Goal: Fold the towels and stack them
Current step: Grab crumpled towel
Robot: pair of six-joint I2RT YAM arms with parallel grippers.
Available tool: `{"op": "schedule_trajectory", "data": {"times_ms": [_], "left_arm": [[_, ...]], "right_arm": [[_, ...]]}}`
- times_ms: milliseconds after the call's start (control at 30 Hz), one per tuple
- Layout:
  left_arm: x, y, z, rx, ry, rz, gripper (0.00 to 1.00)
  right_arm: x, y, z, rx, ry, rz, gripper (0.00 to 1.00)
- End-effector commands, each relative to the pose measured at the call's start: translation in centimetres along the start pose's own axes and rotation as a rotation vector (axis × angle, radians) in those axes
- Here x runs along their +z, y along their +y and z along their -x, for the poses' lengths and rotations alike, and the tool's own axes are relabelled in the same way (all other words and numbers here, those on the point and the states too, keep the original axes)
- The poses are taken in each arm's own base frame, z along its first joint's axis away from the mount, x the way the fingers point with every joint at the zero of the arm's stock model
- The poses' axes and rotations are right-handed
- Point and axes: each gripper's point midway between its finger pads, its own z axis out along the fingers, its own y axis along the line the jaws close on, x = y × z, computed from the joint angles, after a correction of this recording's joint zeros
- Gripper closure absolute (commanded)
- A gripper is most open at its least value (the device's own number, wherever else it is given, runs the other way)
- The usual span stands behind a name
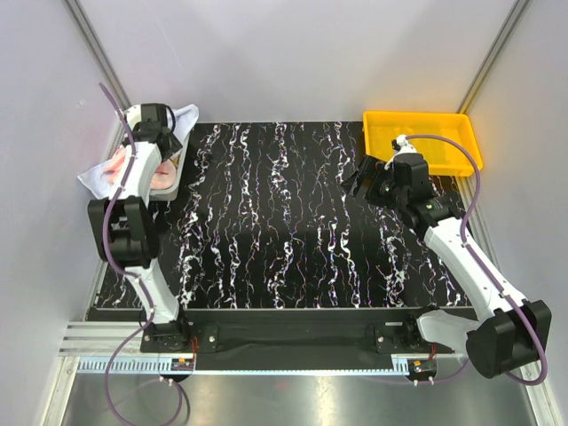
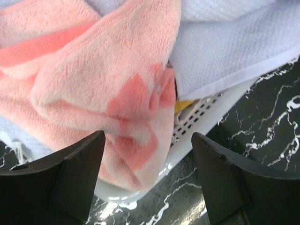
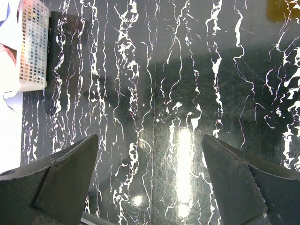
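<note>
At the far left corner of the table sits a white mesh basket (image 2: 202, 116) heaped with towels: a pink towel (image 2: 93, 79) with darker coral patches spills over the near rim, and a white towel (image 2: 234, 47) lies behind and under it, its hemmed edge hanging out over the basket wall. None of the towels is folded, and none is on the table. The left gripper (image 2: 148, 137) hovers right above the pink towel – its two dark fingers are spread wide on either side of the drooping fold and are grasping nothing. Whether a fingertip brushes the cloth, I cannot tell.

Across the middle stretches the black, white-veined table top (image 1: 284, 231), shining under the lamps.

Further right, the right gripper (image 3: 150, 138) hangs over that marbled surface, pointing toward the basket side – its fingers are released too, parted as far as they go, with only bare table between them. Just behind it, at the far right corner, stands a yellow tray (image 1: 444, 146); the arm's cable arcs above it.
</note>
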Motion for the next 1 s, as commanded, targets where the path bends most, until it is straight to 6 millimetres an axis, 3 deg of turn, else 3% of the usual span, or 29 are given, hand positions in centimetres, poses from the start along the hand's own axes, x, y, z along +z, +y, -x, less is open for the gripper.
{"op": "schedule_trajectory", "data": {"times_ms": [0,100,233,267,333,367,433,533,667,700,767,800,867,900,967], "left_arm": [[0.7,-0.3,1.4,-0.014,-0.022,0.046,0.21],[1.3,0.0,0.9,-0.02,-0.005,0.066,0.27],[1.7,-0.2,0.0,-0.025,0.016,0.051,0.45],[1.7,-0.3,-0.1,-0.027,0.023,0.042,0.6],[1.4,-0.4,0.1,-0.022,0.027,0.034,0.74],[0.8,-0.6,0.6,-0.019,0.021,0.014,0.9],[-0.3,-1.0,1.6,-0.023,0.007,-0.016,1.0],[-3.6,-2.6,3.9,-0.016,-0.039,-0.117,1.0],[-9.9,-5.1,5.6,0.044,-0.119,-0.223,1.0],[-12.3,-5.3,6.4,0.042,-0.159,-0.251,1.0],[-15.7,-7.2,5.7,0.091,-0.191,-0.319,1.0],[-19.1,-8.2,5.6,0.101,-0.223,-0.38,1.0],[-22.0,-9.4,4.7,0.12,-0.245,-0.449,1.0],[-25.0,-10.4,3.9,0.133,-0.259,-0.516,1.0],[-27.5,-11.3,2.7,0.143,-0.261,-0.582,1.0]], "right_arm": [[-0.4,1.0,0.6,0.001,-0.023,0.042,0.0],[-0.3,1.0,0.5,0.004,-0.023,0.042,0.0],[-0.2,1.1,0.5,0.011,-0.02,0.046,0.0],[-0.1,1.1,0.4,0.01,-0.017,0.045,0.0],[-0.1,1.1,0.4,0.013,-0.015,0.048,0.0],[-0.2,1.1,0.4,0.01,-0.016,0.046,0.0],[-0.3,1.2,0.5,0.012,-0.021,0.048,0.0],[-0.4,1.4,1.0,0.007,-0.033,0.052,0.0],[-0.7,1.6,1.9,0.002,-0.06,0.044,0.0],[-0.8,1.7,2.2,0.001,-0.068,0.046,0.0],[-0.8,1.9,2.5,-0.001,-0.077,0.047,0.0],[-0.9,2.1,2.8,-0.002,-0.083,0.051,0.0],[-1.0,2.3,3.1,-0.002,-0.088,0.054,0.0],[-1.2,2.5,3.3,-0.005,-0.094,0.06,0.0],[-1.4,2.8,3.8,-0.004,-0.105,0.065,0.0]]}}
